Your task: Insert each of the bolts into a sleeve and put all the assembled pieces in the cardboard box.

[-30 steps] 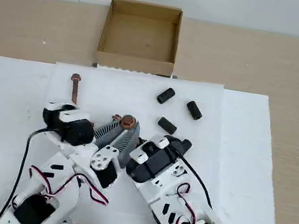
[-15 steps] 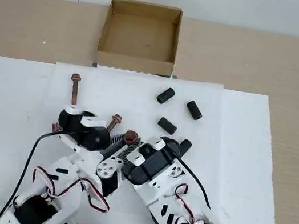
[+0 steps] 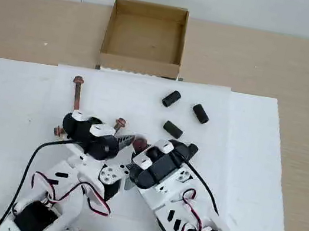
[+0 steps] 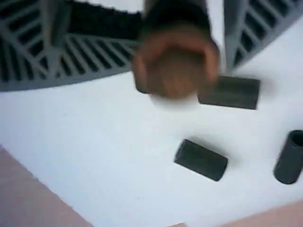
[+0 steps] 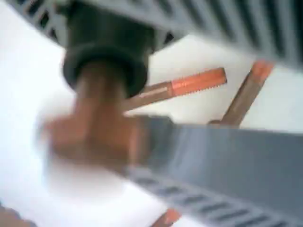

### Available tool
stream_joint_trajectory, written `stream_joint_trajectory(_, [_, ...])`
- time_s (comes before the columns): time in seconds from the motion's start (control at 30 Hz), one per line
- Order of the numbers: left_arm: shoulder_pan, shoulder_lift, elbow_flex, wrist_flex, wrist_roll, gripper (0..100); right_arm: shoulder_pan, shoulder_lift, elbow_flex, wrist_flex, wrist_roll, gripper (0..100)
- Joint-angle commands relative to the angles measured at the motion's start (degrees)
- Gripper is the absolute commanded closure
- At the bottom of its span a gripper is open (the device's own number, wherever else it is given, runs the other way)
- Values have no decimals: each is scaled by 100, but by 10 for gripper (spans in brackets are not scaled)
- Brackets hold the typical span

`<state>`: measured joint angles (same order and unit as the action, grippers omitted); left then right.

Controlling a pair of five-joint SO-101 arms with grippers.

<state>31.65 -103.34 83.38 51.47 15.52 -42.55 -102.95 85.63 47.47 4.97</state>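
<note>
Shifting since a second ago: left jaws, open around copper-coloured bolt (image 4: 175, 66), leave it in black cylindrical sleeve (image 5: 109, 42) gripped in right jaws, over white paper sheet (image 3: 241, 167). Insertion looks underway; brown cardboard box (image 3: 139, 65) holds nothing yet.

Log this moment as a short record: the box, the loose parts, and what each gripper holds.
box: cardboard box, empty, past the far edge of the paper
loose sleeves: three, lying on the paper
loose bolts: three on the paper, one partly under an arm
left gripper: fingers open around released bolt
right gripper: fingers shut on held sleeve
assembly: bolt shaft in the sleeve's end, depth unclear
</note>
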Motion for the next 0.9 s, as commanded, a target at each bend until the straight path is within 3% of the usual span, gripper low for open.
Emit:
stream_joint_trajectory(0.0, [-158, -44, -57, 18, -193, 779, -4, -48, -149, -189, 44, 996])
stream_joint_trajectory(0.4, [-167, -44, -620, 18, -193, 784, 4, -48, -149, -163, 44, 996])
stream_joint_trajectory(0.63, [-870, -26, -980, -325, -563, 999, 13, -48, -149, -154, 44, 996])
stream_joint_trajectory(0.87, [-1222, -26, -769, -308, -800, 995, 637, -48, -158, -145, 9, 996])
